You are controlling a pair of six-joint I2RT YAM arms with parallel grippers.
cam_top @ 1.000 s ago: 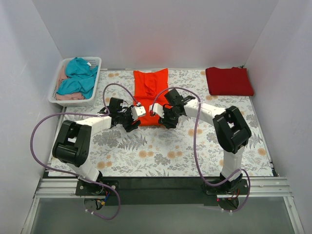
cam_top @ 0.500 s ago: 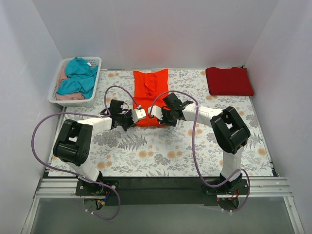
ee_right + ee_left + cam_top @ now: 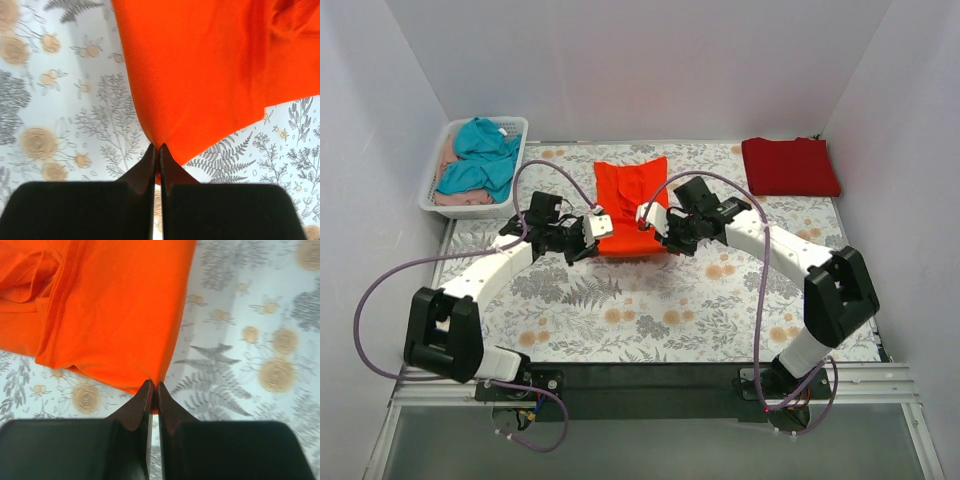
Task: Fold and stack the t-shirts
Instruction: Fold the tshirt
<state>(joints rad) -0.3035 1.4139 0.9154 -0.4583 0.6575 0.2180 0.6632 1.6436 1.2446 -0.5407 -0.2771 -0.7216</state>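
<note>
Fingers (image 3: 135, 415) pinching orange t-shirt (image 3: 115, 310) corners, grip unclear overhead

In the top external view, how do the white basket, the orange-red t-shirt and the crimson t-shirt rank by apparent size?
Largest to smallest:
1. white basket
2. orange-red t-shirt
3. crimson t-shirt, only a little smaller than the orange-red one, so this last step is less sure.

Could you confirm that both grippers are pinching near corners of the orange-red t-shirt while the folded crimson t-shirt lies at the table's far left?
Not quite: the top view shows the folded crimson t-shirt at the far right of the table, not the left. The rest holds: the left gripper and right gripper each pinch a near corner of the orange-red t-shirt.
</note>
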